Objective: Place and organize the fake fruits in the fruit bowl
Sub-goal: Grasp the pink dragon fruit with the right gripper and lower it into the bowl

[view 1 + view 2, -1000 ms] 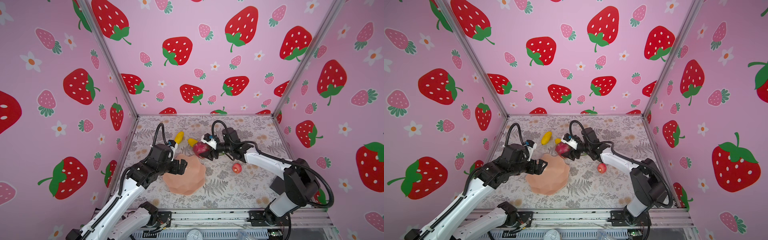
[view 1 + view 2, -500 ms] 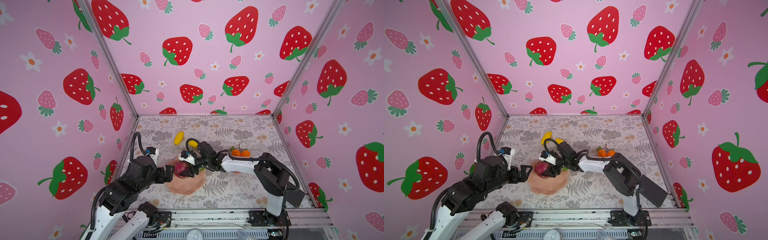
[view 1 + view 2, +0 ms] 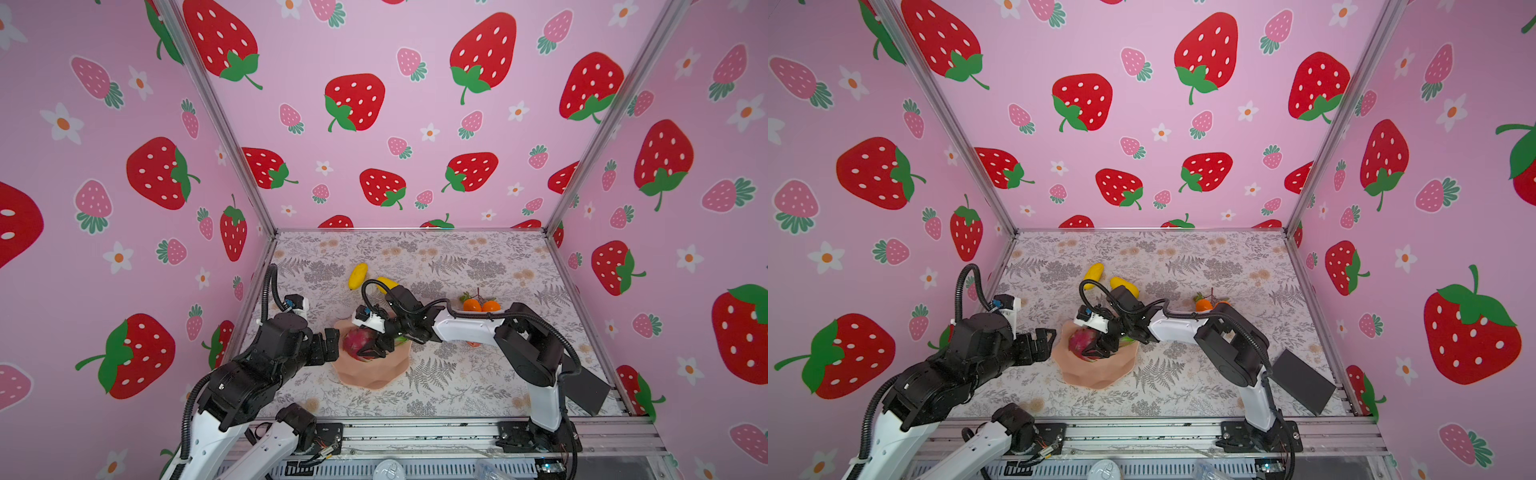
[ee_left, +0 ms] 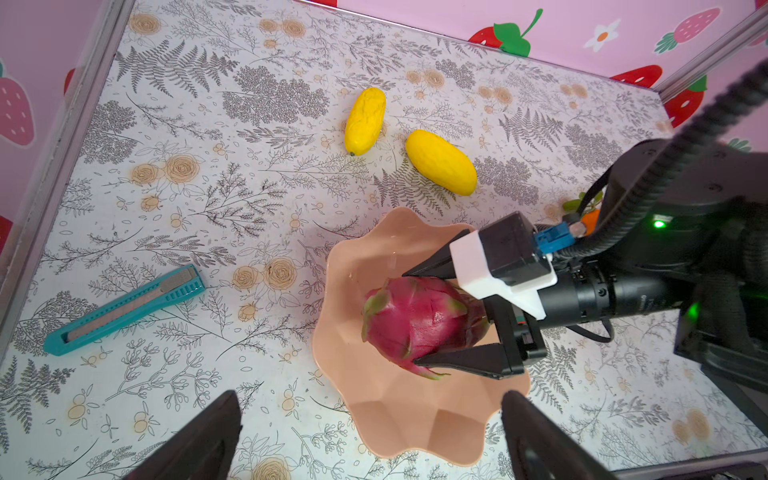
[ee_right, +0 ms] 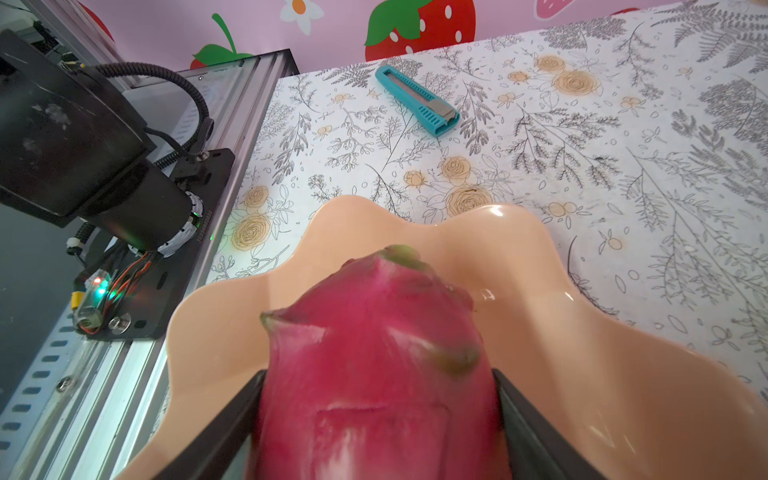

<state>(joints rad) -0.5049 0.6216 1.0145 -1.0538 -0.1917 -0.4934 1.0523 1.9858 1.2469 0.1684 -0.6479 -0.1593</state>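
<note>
Right gripper around dragon fruit

one bowl, one dragon fruit, two oranges

In both top views we look from high above the front rail down and inward at the whole floral table and the pink walls, far from the work, and the two pictures are nearly alike. From the left wrist we look down at middling range over the fruit bowl toward the far side of the table. From the right wrist we sit very close behind the dragon fruit, looking across the bowl; both wrist views share bowl, fruit and teal box cutter.
</note>
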